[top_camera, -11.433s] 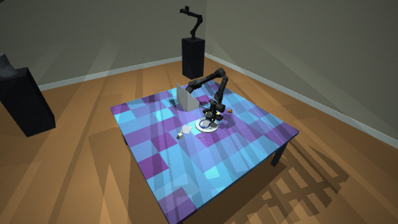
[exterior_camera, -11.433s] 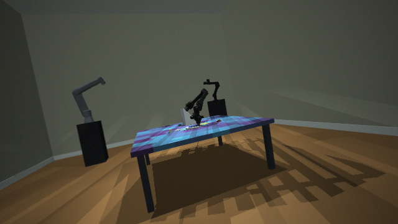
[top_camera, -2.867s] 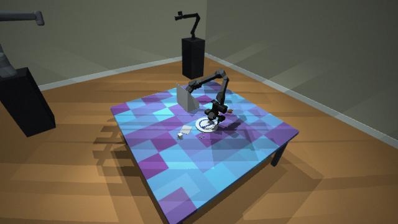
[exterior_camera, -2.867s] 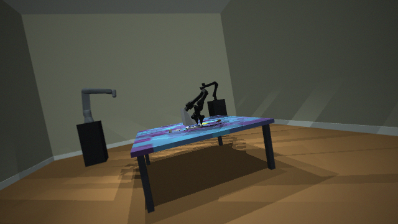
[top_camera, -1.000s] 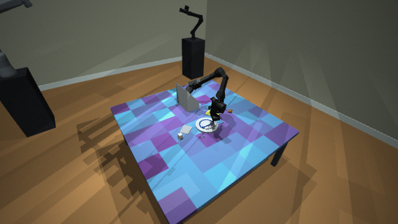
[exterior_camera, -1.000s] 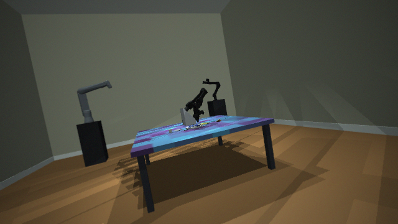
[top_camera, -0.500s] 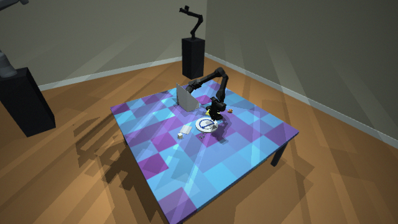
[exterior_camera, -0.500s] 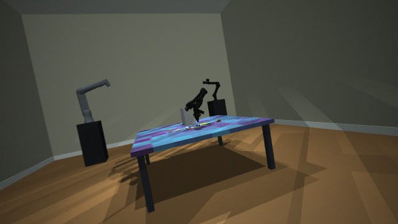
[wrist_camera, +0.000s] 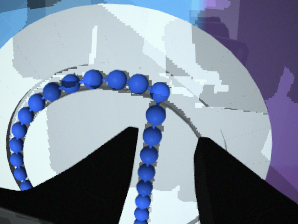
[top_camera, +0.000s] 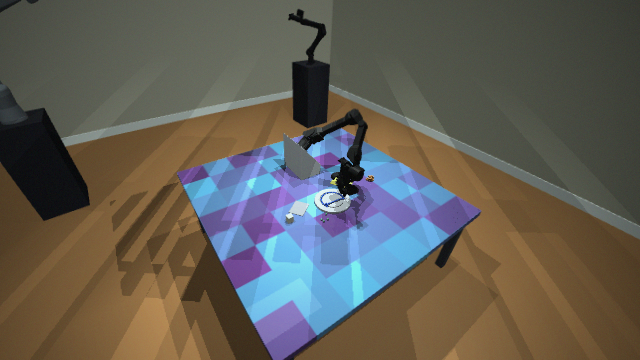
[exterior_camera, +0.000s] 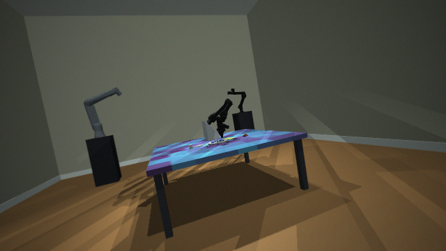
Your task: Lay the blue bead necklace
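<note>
Where the wrist view looks down on the round bead board (top_camera: 319, 205) (exterior_camera: 217, 143) (wrist_camera: 75, 35), we see the blue bead necklace (top_camera: 334, 203) (exterior_camera: 217, 141) (wrist_camera: 117, 80) lying on its face. One stretch curves along the left and upper part of the groove; at the upper right the strand turns sharply and runs nearly straight across the inner disc, off the groove. From that turn we can trace the bare groove (wrist_camera: 186, 118) curving toward the right fingertip. Whether every bead of the curve is fully seated, we cannot tell.

We record the gripper (top_camera: 346, 194) (exterior_camera: 221, 137) (wrist_camera: 166, 141) as partly open and holding nothing, pointed down at the board. In the wrist view, the straight run of beads shows in the gap between its two black fingers, and the lower end of the curve passes out of sight at the left finger.

On the patchwork table (top_camera: 300, 270) (exterior_camera: 209, 158) we note an upright gray panel (top_camera: 300, 161) (exterior_camera: 207, 130) near the arm (top_camera: 354, 117) (exterior_camera: 228, 102), a flat white square (top_camera: 299, 208) with a small pale cube (top_camera: 289, 218) (exterior_camera: 191, 146) just beside it, and a small orange object (top_camera: 370, 178) (exterior_camera: 245, 135) apart from the board.
</note>
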`<action>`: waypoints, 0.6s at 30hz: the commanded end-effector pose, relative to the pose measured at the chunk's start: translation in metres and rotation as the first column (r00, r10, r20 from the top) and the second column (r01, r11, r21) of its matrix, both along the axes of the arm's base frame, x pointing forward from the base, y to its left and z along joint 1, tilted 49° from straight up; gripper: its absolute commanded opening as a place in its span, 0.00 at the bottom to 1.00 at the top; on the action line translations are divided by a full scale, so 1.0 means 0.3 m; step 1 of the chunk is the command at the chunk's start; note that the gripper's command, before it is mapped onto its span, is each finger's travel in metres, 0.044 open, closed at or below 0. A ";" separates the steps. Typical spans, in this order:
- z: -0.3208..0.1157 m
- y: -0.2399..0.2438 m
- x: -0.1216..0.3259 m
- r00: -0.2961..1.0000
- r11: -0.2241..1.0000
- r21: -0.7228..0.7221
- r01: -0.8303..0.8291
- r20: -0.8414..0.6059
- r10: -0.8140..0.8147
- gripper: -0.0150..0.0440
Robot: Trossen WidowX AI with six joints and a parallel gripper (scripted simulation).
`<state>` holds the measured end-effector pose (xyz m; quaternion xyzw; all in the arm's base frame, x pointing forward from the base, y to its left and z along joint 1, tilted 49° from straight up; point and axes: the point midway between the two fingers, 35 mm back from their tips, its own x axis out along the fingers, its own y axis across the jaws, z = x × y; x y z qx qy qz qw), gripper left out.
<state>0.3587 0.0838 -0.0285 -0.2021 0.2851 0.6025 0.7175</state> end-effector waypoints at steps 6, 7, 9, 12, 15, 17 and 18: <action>-0.036 0.042 -0.003 1.000 1.000 0.004 -0.002 -0.012 0.002 0.46; -0.039 0.046 -0.003 1.000 1.000 0.005 -0.002 -0.013 0.002 0.46; -0.046 0.055 -0.003 1.000 1.000 0.006 -0.003 -0.014 0.003 0.46; -0.056 0.067 -0.004 1.000 1.000 0.007 -0.003 -0.016 0.003 0.46; -0.061 0.073 -0.004 1.000 1.000 0.008 -0.003 -0.016 0.004 0.46; -0.061 0.073 -0.004 1.000 1.000 0.008 -0.003 -0.016 0.004 0.46; -0.061 0.073 -0.004 1.000 1.000 0.008 -0.003 -0.016 0.004 0.46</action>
